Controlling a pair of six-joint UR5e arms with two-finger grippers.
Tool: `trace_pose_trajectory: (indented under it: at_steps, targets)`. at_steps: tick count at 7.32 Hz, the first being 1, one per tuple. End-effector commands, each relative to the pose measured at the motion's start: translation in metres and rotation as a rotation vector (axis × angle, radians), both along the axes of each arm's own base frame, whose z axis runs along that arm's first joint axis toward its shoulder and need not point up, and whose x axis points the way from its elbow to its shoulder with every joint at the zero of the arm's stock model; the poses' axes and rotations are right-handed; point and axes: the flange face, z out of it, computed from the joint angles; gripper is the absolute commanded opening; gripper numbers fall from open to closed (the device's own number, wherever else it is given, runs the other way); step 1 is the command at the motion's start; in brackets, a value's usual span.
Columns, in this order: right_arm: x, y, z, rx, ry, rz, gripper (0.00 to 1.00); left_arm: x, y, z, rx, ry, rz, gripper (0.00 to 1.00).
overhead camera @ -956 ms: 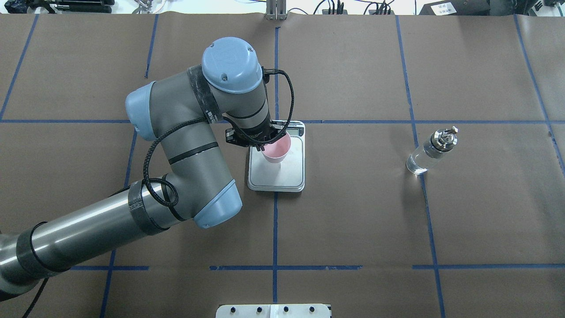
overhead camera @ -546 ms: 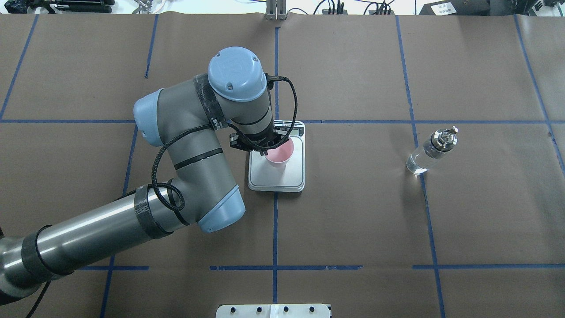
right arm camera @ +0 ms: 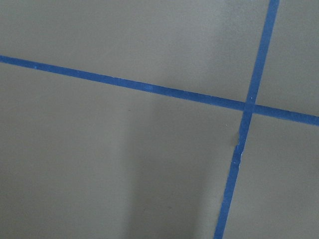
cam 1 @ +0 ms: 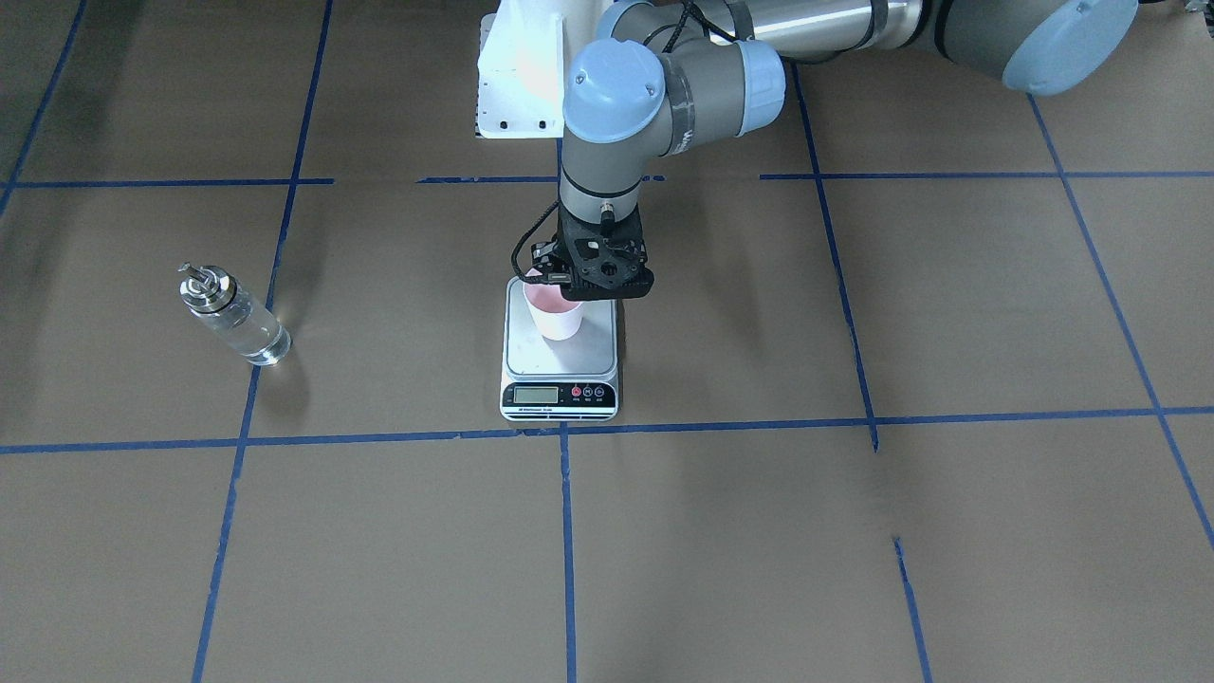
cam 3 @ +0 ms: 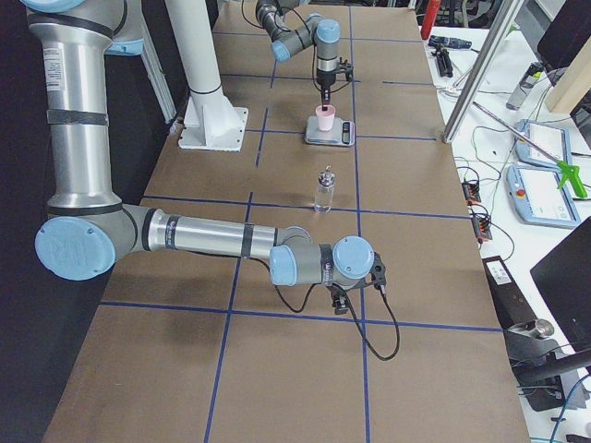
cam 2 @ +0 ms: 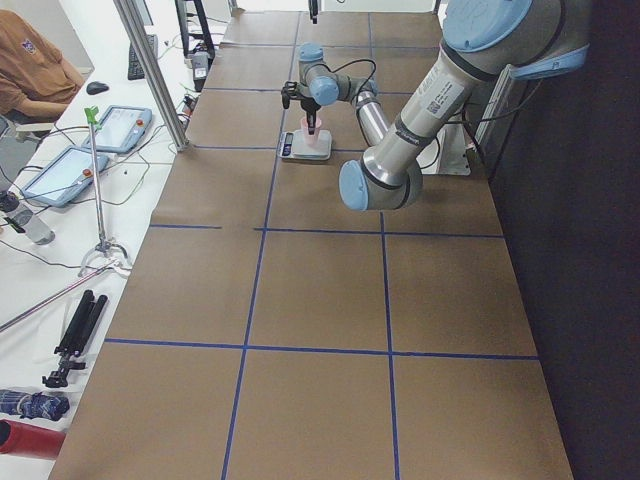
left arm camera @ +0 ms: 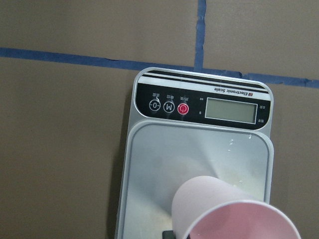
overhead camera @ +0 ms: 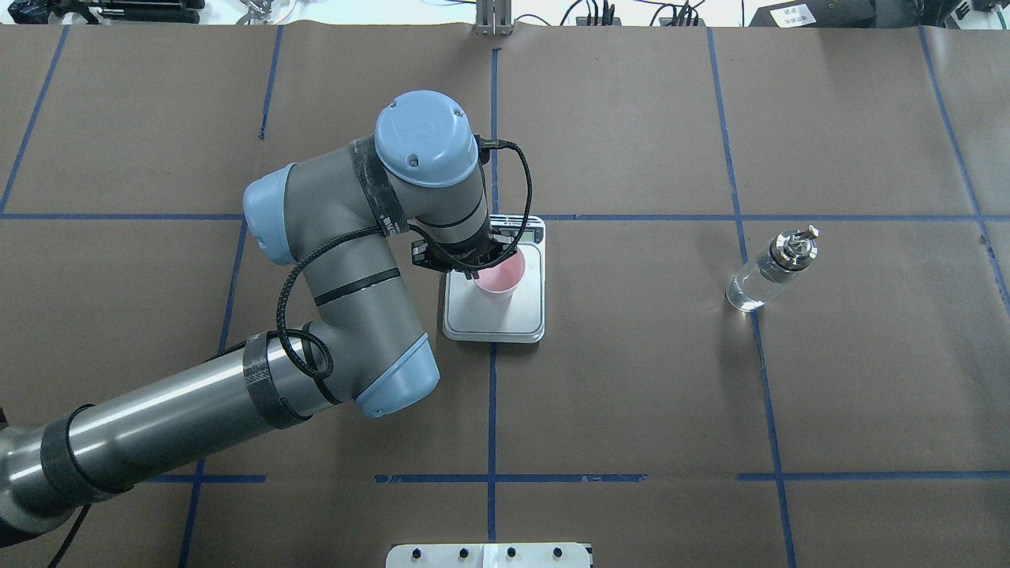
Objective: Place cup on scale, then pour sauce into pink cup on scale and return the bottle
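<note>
**Cup upright under the left jaws, on the scale**

We start at the left gripper (overhead camera: 476,270), which points straight down over the scale (overhead camera: 493,319). Its jaws appear to pinch the wall of the cup (overhead camera: 499,276) at the rim, on the side toward the robot's left. In the left wrist view one dark fingertip shows just outside that wall, and the rest of the fingers are hidden.

The cup lies directly below the jaws and a little to the right of them. Its long axis is vertical, with the mouth up and the narrow base down on the steel platform. It stands near the platform's middle, behind the display strip as seen from the front. We judge the base to be resting there, so the coming move turns on a straight upward exit along the cup's axis that does not drag the rim sideways.

Farther out, the bottle (overhead camera: 769,272) stands upright and well apart on the robot's right, with the sauce (overhead camera: 746,292) clear inside it. Its long axis is vertical and its cap is uppermost. The spout is too small for us to tell which way it turns.

The right gripper (cam 3: 340,303) hangs low over bare table beyond the bottle. We cannot tell how its jaws stand. We judge this free arm the better placed for the bottle.
</note>
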Motion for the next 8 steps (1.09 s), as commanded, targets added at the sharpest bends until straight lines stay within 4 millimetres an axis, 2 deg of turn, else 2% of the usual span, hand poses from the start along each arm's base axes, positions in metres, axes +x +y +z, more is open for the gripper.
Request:
trace_pose_trajectory:
  at_steps: [1, 4, 6, 7, 8]
  targets:
    - [-0.001, 0.0, 0.0, 0.0, 0.0, -0.002, 1.0, 0.0, -0.002, 0.001, 0.003, -0.003, -0.004, 0.15]
    - [-0.001, 0.0, 0.0, 0.0, 0.0, -0.002, 1.0, 0.0, -0.001, 0.002, 0.009, 0.006, -0.002, 0.42]
    - [-0.001, -0.001, -0.003, 0.006, -0.002, -0.001, 1.0, -0.008, 0.001, -0.008, 0.023, 0.037, -0.005, 0.47]
    - [-0.009, -0.002, -0.009, 0.016, -0.005, -0.016, 1.0, -0.038, 0.003, -0.02, 0.054, 0.078, -0.029, 0.55]
    - [-0.024, -0.003, -0.016, 0.031, -0.007, -0.047, 1.0, -0.09, 0.011, -0.008, 0.08, 0.116, -0.06, 0.55]
